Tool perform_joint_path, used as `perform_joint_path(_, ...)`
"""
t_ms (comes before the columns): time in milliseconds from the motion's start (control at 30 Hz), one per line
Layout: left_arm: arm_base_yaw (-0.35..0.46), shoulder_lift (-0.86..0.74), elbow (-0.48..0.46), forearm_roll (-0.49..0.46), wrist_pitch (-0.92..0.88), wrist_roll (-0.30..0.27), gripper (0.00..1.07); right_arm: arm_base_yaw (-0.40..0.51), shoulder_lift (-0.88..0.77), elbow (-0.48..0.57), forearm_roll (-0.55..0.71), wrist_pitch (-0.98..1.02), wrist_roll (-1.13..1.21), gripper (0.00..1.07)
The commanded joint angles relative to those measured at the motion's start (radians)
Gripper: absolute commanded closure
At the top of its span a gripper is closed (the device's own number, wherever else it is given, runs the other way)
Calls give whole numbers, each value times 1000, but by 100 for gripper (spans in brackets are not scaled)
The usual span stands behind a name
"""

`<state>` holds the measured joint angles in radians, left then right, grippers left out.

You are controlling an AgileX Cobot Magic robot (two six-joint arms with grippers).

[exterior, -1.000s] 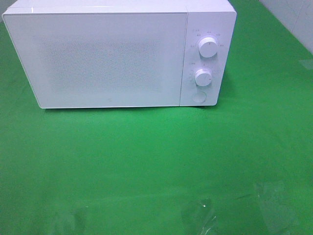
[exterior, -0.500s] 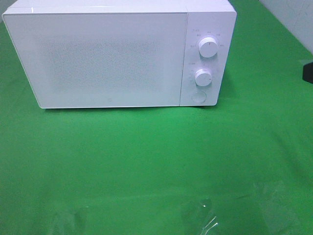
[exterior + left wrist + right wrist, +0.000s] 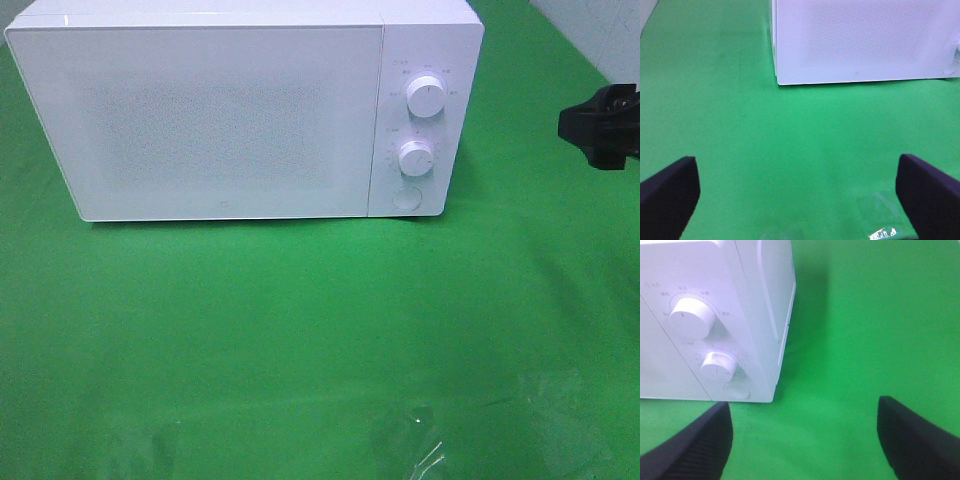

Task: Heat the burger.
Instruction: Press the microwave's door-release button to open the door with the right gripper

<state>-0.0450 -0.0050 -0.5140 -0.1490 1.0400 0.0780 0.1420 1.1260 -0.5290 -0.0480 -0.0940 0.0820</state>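
Table (image 3: 300, 320), covered in green cloth. A white microwave oven (image 3: 220, 120), door shut, stands on it toward the far side, left of centre. Clear glossy patches (image 3: 415, 445), of uncertain nature, lie flat near the front edge.

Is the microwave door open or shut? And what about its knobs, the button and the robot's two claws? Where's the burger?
Microwave door: shut.
Upper knob: mark pointing straight up, nothing touching it.
Lower knob: untouched, mark too faint to read.
Round button: untouched.
Left gripper: open, empty.
Right gripper: open, empty, beside the microwave's knob end.
Burger: not in view.
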Motion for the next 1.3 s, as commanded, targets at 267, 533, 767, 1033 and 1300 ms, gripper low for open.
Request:
perform_joint_path(267,1,-18,4,-2,-7,-4,6,41,136,181,244,-542,-167,31)
perform_joint_path(533,1,-18,4,-2,-7,-4,6,211,254,225,524,-744,-377,31)
perform_joint_path(767,1,-18,4,-2,-7,-4,6,417,409,223,762,-954,-431,31)
perform_joint_path(1033,1,-18,4,-2,-7,-4,6,598,531,166,903,-1018,-442,31)
perform_joint_path(1300,1,-18,4,-2,-7,-4,6,674,614,76,912,-1001,-449,32)
